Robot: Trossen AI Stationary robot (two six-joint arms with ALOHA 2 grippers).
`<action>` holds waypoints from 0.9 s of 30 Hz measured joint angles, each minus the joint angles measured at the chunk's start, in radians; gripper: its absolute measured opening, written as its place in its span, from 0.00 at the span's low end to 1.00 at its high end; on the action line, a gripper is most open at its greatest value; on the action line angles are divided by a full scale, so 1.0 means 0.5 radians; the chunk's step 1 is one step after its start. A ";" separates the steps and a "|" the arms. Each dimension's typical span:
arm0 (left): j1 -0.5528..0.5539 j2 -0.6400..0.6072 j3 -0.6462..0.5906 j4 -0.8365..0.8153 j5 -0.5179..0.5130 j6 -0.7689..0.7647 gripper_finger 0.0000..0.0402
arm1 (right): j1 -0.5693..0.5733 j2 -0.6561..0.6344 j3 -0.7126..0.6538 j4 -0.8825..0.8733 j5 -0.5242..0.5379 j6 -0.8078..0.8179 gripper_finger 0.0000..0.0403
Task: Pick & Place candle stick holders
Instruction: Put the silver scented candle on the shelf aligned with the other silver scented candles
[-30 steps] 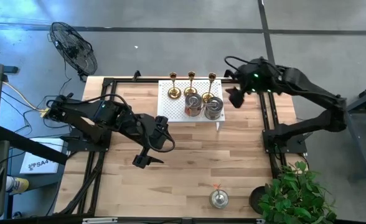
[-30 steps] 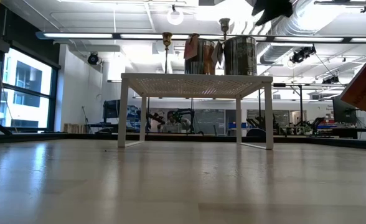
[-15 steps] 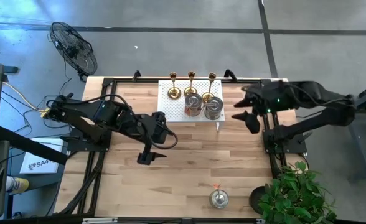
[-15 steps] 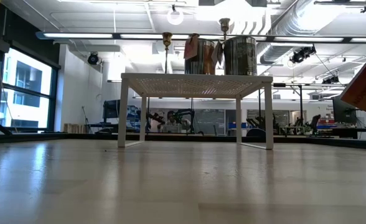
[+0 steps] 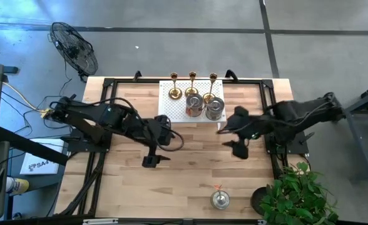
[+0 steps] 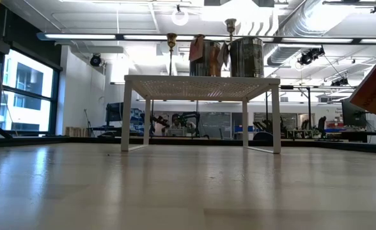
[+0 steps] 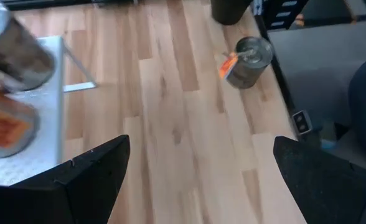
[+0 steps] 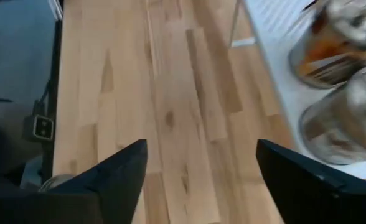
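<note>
At frame centre-right, my right gripper [image 5: 234, 139], fingers wide and empty, has swung down off the rack [image 5: 171, 107] toward the lone silvery holder [image 5: 219, 199].

Bare table planks [image 5: 190, 169] lie open between both grippers. The white perforated rack [image 5: 171, 112] blocks the far edge; one silvery candle stick holder [image 5: 219, 199] stands alone near the front.
</note>
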 joint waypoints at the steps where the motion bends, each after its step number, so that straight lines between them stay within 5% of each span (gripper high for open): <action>1: -0.003 0.015 0.001 0.012 0.004 -0.014 0.97 | 0.014 0.038 0.000 0.002 -0.006 0.010 0.76; 12: -0.276 0.197 0.001 0.049 -0.072 -0.216 0.97 | 0.230 0.394 -0.001 0.026 -0.404 0.212 0.98; 27: -0.686 0.195 0.001 0.296 -0.747 -0.439 0.97 | 0.833 0.520 -0.002 0.041 0.350 0.431 0.99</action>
